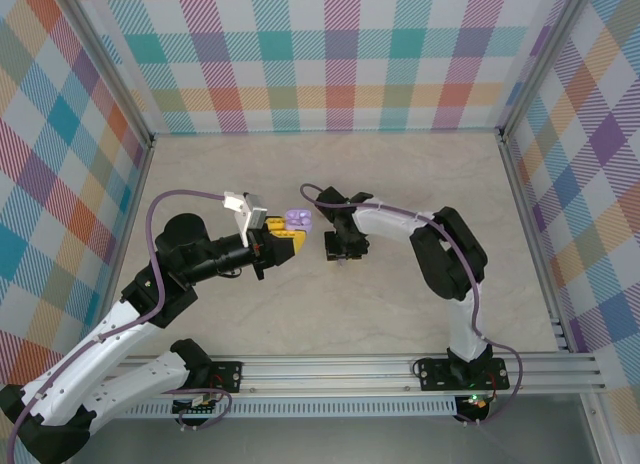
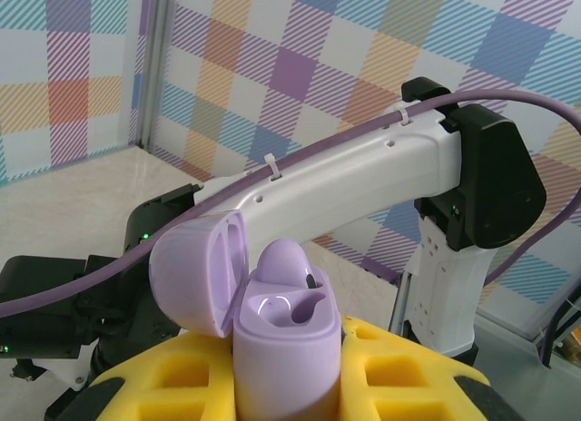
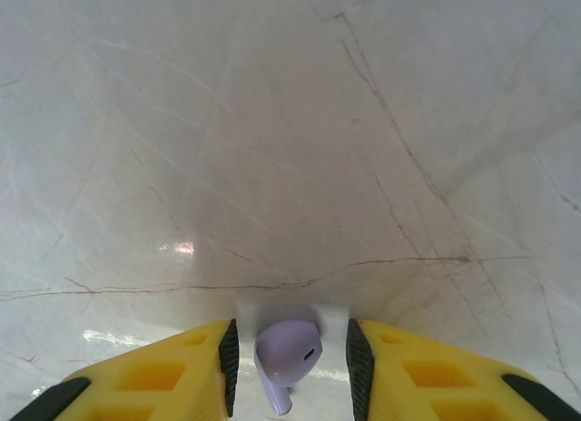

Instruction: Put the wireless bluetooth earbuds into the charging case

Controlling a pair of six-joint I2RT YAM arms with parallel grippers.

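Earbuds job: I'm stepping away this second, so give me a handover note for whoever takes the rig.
Left claw: shut on the purple case, lid open.
Right claw: open, low over the table, with the loose bud between its fingers and neither pad touching it.
Done: the seated bud is in the case.
Left: grip the loose bud, carry it to the case, seat it in the well that looks free, then probably close the lid.
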